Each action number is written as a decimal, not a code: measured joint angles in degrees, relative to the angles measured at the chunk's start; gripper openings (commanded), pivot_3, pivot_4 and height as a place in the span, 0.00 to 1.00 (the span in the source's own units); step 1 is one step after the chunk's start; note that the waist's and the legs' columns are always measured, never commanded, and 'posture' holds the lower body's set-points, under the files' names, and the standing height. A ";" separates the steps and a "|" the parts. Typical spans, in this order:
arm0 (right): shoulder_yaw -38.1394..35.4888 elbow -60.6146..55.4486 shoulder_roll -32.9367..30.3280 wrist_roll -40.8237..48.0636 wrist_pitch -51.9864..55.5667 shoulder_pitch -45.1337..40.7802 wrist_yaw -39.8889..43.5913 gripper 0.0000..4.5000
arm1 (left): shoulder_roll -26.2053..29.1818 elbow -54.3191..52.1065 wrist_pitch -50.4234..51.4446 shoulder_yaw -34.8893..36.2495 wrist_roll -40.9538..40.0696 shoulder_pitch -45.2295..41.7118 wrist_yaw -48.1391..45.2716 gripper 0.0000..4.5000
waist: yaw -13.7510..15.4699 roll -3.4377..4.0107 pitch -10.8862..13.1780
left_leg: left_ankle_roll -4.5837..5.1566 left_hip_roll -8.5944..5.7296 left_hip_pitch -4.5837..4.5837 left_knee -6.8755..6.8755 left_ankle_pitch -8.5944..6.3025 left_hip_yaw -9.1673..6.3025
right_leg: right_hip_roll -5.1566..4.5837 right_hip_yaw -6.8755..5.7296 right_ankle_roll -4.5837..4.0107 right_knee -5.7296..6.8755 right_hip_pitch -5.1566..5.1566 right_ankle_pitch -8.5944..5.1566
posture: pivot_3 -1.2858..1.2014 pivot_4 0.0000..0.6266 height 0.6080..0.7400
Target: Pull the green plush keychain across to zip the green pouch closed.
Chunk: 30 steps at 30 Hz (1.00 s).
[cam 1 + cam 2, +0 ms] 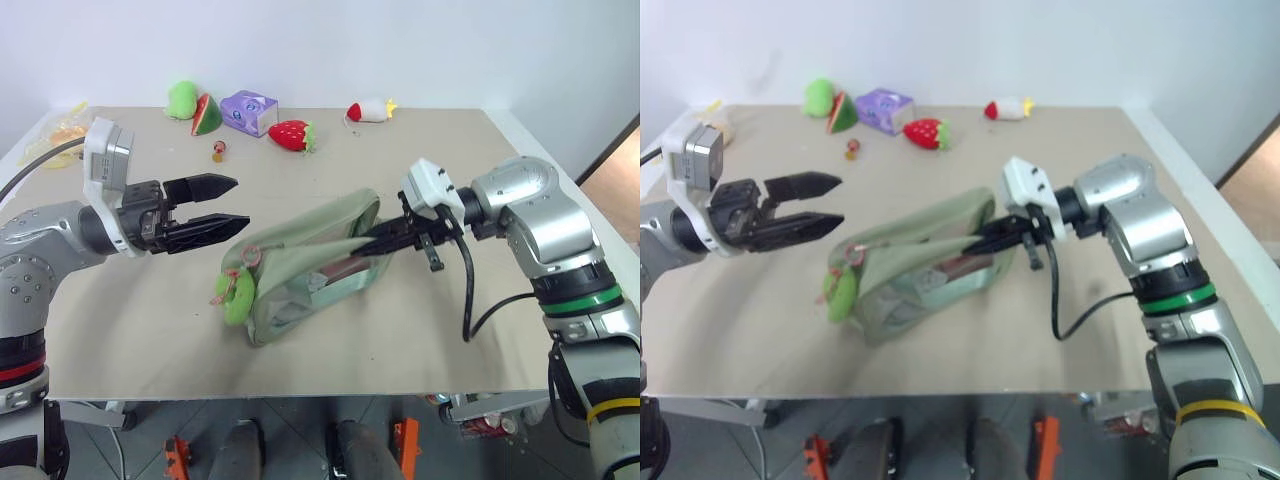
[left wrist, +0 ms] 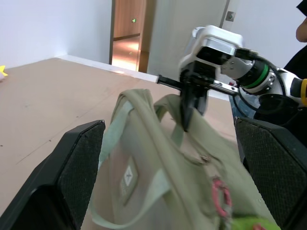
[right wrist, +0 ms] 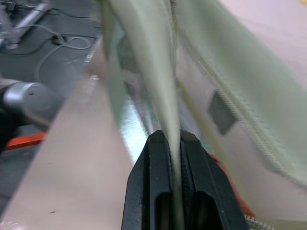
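Note:
The sage-green pouch (image 1: 300, 270) lies mid-table, its clear panel facing the front edge. The lime-green plush keychain (image 1: 237, 295) hangs with its red ring at the pouch's left end. My right gripper (image 1: 365, 243) is shut on a strip of the pouch's fabric at its right end; in the right wrist view the green band (image 3: 171, 96) runs pinched between the two black fingers (image 3: 153, 163). My left gripper (image 1: 238, 203) hovers open just left of and above the pouch, apart from the keychain. In the left wrist view the pouch (image 2: 158, 158) sits between its wide-spread fingers.
Along the table's far side sit a green plush with a watermelon slice (image 1: 190, 105), a purple box (image 1: 248, 112), a red plush strawberry (image 1: 290, 134), a white and red toy (image 1: 368, 111) and a small object (image 1: 218, 152). The table's front edge (image 1: 300, 395) is close to the pouch.

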 measured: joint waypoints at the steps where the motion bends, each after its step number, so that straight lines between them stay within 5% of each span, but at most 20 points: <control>1: -0.11 4.12 0.51 -1.79 -1.77 -2.50 -1.66 0.01 | -0.02 0.04 -0.06 0.05 -0.05 -0.02 0.03 1.00 | -0.01 0.01 0.00 | 0.00 0.00 -0.04 0.10 0.00 0.02 | -0.01 0.01 0.02 0.00 0.00 0.05 | 0.52 0.24 1.00; 12: -3.37 22.68 2.47 -8.39 -10.87 -12.14 -6.90 0.01 | -0.89 0.83 -0.79 2.84 -1.67 0.09 1.99 1.00 | -0.01 0.01 0.02 | -0.04 0.03 -0.32 0.05 -0.01 0.07 | 0.06 0.12 0.29 0.00 -0.33 0.17 | 0.52 0.24 1.00; 26: -3.33 14.01 6.94 -8.53 -6.56 -6.44 -5.90 0.01 | -0.90 0.76 -0.95 5.06 -2.92 1.28 3.64 1.00 | -0.03 0.02 0.02 | -0.05 0.10 -0.38 0.12 0.00 0.16 | 0.16 0.28 0.25 0.18 -0.55 0.26 | 0.52 0.24 1.00; 30: -3.35 10.72 7.06 -7.01 -3.73 -4.54 -5.23 0.26 | -0.90 0.73 -0.95 5.05 -2.92 2.03 3.96 1.00 | -0.08 0.02 0.02 | -0.06 0.19 -0.33 0.14 0.01 0.27 | 0.23 0.37 0.19 0.20 -0.57 0.31 | 0.52 0.24 1.00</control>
